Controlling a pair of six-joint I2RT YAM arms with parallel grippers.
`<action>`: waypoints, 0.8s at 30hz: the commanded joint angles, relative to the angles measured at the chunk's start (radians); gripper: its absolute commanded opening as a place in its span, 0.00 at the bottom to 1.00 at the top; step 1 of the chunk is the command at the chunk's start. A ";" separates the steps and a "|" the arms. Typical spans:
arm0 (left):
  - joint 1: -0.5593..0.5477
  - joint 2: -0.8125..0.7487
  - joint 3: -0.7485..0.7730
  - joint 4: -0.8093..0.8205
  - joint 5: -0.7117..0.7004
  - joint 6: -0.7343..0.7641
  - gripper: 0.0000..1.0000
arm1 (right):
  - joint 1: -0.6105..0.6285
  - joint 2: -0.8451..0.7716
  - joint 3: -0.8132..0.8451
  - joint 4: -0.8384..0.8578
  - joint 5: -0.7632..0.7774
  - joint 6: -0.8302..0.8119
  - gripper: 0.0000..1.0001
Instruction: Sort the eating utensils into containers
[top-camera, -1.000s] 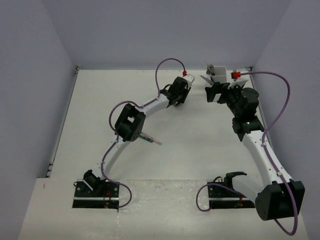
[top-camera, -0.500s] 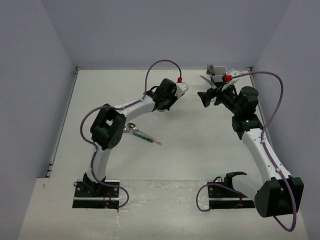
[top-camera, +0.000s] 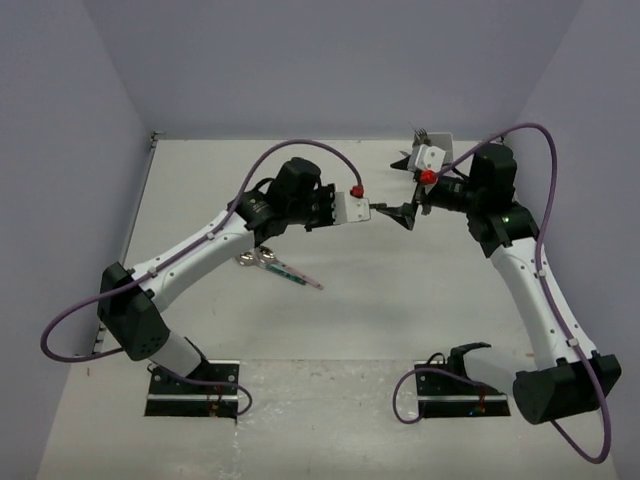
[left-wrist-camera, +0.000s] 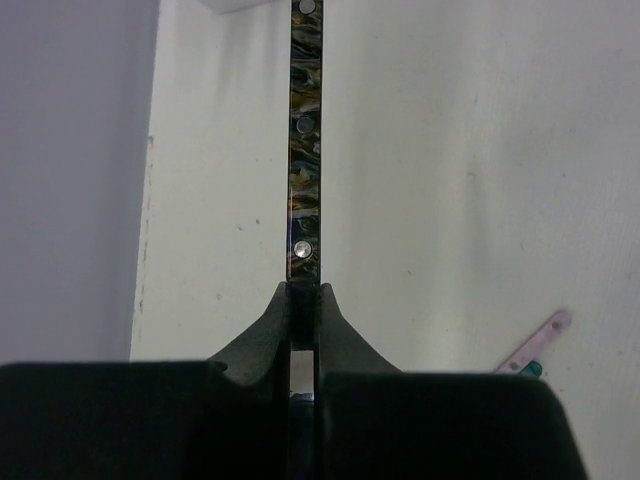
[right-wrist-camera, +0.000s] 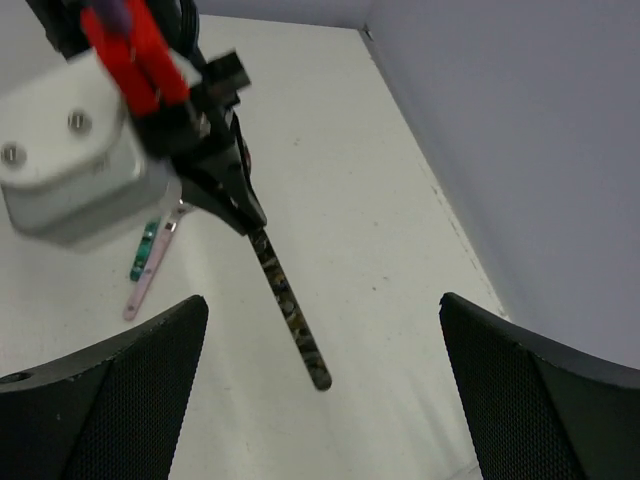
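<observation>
Left gripper (left-wrist-camera: 303, 292): fingers pressed together, pinching one end of a dark patterned handle (left-wrist-camera: 305, 130). Utensil head hidden between them, type unclear. The handle runs straight out from the tips.

Right gripper (right-wrist-camera: 322, 320): fingers spread wide. The handle's free end is still beyond them, touching neither.

Both grippers meet just in front of the white holder (top-camera: 441, 141).

Well away from the holder, past the left gripper, a pink-handled utensil (top-camera: 305, 281) and a teal-handled utensil (right-wrist-camera: 143, 258) lie together on the table (top-camera: 420, 290).
</observation>
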 joint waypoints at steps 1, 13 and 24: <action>-0.056 -0.011 -0.038 -0.096 -0.077 0.145 0.00 | 0.063 0.035 0.104 -0.218 0.017 -0.024 0.99; -0.218 -0.110 -0.127 -0.114 -0.232 0.227 0.00 | 0.120 0.176 0.133 -0.347 0.076 0.171 0.99; -0.248 -0.229 -0.173 -0.097 -0.090 0.388 0.00 | 0.160 0.326 0.189 -0.471 -0.141 0.105 0.93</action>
